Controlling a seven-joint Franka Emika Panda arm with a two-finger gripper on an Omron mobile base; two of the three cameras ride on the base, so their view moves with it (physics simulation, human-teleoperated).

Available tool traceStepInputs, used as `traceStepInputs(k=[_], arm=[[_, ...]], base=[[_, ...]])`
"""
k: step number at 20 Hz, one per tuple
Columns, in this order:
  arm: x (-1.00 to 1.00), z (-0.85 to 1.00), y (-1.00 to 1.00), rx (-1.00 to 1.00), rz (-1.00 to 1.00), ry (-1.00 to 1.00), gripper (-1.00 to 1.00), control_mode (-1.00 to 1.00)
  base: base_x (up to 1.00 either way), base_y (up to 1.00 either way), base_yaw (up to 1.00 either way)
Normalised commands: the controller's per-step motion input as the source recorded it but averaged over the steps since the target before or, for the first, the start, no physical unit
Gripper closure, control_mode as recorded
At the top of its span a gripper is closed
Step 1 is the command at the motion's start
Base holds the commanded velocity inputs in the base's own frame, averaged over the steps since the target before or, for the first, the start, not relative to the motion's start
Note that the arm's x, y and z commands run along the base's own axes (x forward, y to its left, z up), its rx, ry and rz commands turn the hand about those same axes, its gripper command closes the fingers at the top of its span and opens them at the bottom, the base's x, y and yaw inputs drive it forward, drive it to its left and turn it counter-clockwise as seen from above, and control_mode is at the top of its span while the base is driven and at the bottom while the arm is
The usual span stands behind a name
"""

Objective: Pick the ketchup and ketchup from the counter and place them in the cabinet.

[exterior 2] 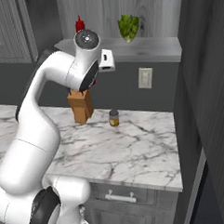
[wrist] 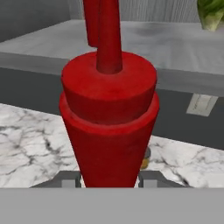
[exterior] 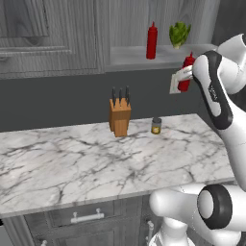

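grey wood-grain cabinet (exterior: pixel 57 33) hangs above the marble counter (exterior: pixel 96 163), and we use its pale shelf board (exterior: pixel 129 57) as our landmark. we see one ketchup bottle (exterior: pixel 152 41) already upright on that shelf board, left of a leafy green thing (exterior: pixel 179 33) that also sits on it. we judge the task half done: that bottle is placed, the other is lifted but not yet set down. second ketchup bottle (wrist: pixel 109 127) is clamped in the gripper (wrist: pixel 107 179), fingers pinched on its lower body, nozzle up. in the left base view it hangs just below and in front of the shelf board's right end, well above the counter. knife block (exterior: pixel 119 117) and small jar (exterior: pixel 156 126) stand on the counter below the shelf board. left to do, we think: raise it over the board's edge, set it down, let go.
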Motion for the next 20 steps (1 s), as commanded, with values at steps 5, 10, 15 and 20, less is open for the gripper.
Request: traceStepInputs(k=[5,10,15,20], arm=[[0.00,0.53,-0.01,-0.02,0.00,-0.02,1.00,-1.00],[0.07,0.39,-0.05,-0.02,0.00,-0.01,1.00,-1.00],[0.11,0.22,-0.06,0.00,0.00,0.00,1.00,-1.00],[0.23,0.16,-0.08,0.00,0.00,0.00,1.00,-1.00]], base=[[0.00,0.00,0.00],[0.00,0.00,0.00],[0.00,0.00,0.00],[0.00,0.00,0.00]])
